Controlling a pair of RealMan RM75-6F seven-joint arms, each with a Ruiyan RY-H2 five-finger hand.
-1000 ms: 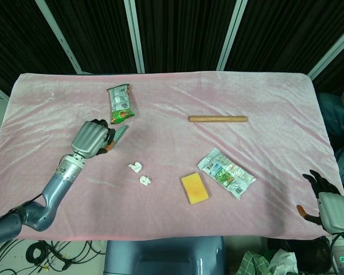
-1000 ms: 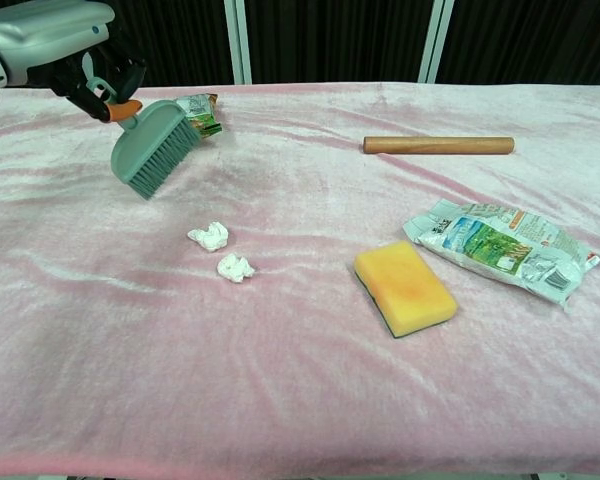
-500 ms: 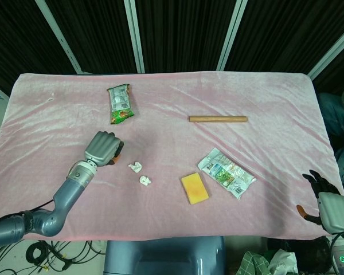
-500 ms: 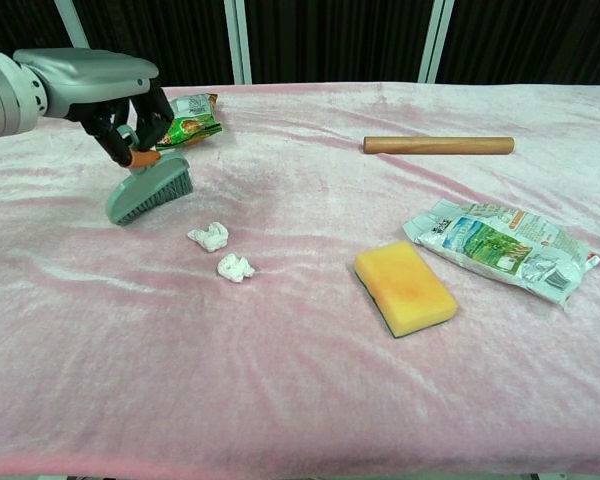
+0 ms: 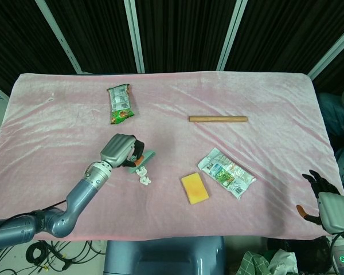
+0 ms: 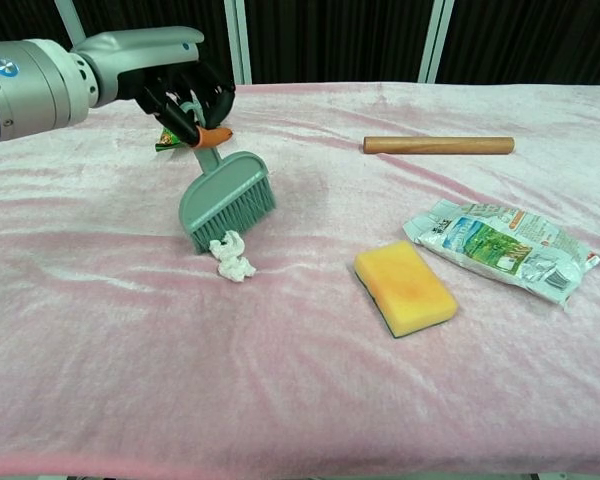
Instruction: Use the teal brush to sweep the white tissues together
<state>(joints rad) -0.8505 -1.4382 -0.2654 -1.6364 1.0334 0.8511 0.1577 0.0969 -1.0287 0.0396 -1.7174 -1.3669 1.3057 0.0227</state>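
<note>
My left hand (image 6: 175,88) (image 5: 121,150) grips the teal brush (image 6: 225,198) by its handle. The bristles point down at the pink cloth and touch the white tissues (image 6: 232,256) (image 5: 144,176), which lie bunched together just below the brush head. In the head view only a sliver of the brush (image 5: 147,154) shows beside the hand. My right hand (image 5: 320,197) hangs off the table's front right corner, fingers spread, holding nothing.
A yellow sponge (image 6: 404,287) lies right of the tissues, with a crumpled snack wrapper (image 6: 500,247) beyond it. A wooden rolling pin (image 6: 438,145) lies further back. A green snack bag (image 5: 120,103) sits behind my left hand. The pink cloth (image 6: 300,390) covers the table.
My left hand has swept the brush right and toward the table front. The far tissue has been pushed against the near one, so both now lie in one clump.
</note>
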